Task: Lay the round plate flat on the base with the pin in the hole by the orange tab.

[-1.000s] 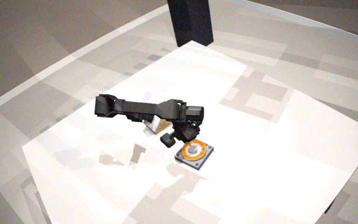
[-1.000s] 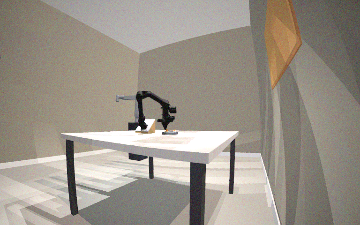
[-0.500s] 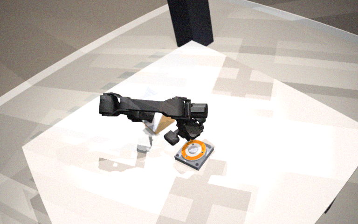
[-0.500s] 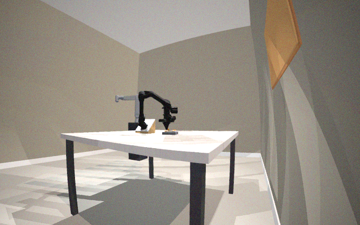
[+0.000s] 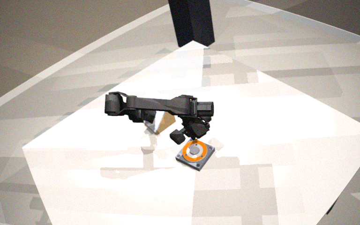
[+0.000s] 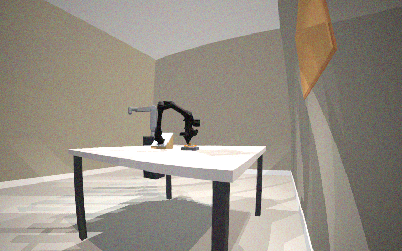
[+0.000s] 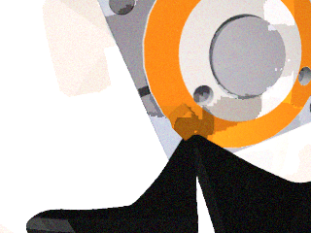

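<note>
The round plate [image 7: 194, 46], orange-rimmed with a pale inner band, sits over the grey post [image 7: 248, 52] on the square base [image 5: 195, 155], which lies on the white table [image 6: 207, 165] just in front of the arm. Its orange tab [image 7: 192, 122] points toward the wrist camera, and the small hole [image 7: 202, 93] beside it shows dark; whether the pin is in it cannot be told, so the plate is probably not yet seated flat. The fingers are pinched together on nothing, their joined tips touching or just beside the tab's outer edge. In my judgement the turning is under way; seating and withdrawal remain.
</note>
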